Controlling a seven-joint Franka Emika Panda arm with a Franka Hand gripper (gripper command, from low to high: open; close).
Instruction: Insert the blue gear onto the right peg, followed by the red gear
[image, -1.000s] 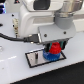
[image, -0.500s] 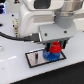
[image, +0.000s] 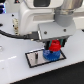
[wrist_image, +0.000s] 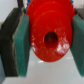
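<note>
Claw clamped on the red gear; wrist view shows the green pads pressed against the rim on both sides, centre bore facing the camera. In the exterior view the red gear sits between the jaws, directly over the blue gear, touching it or just above, can't tell which.

Blue gear lies flat on the grey plate, at the plate's 3 o'clock end in the exterior view. Looks seated on the right peg, though the peg itself is hidden under the gears. Other peg stands bare toward the plate's 9 o'clock end, thin dark pin. Plate rests on the white surface. Black cable runs off toward 9 o'clock from the arm.

Progress: first half looks done, blue gear in place. Second half is underway: red gear is held and lined up over the blue one's hub. Left to do, as I judge it: press the red gear fully down, release, lift clear. Whether its bore has caught the peg yet is not visible.
</note>
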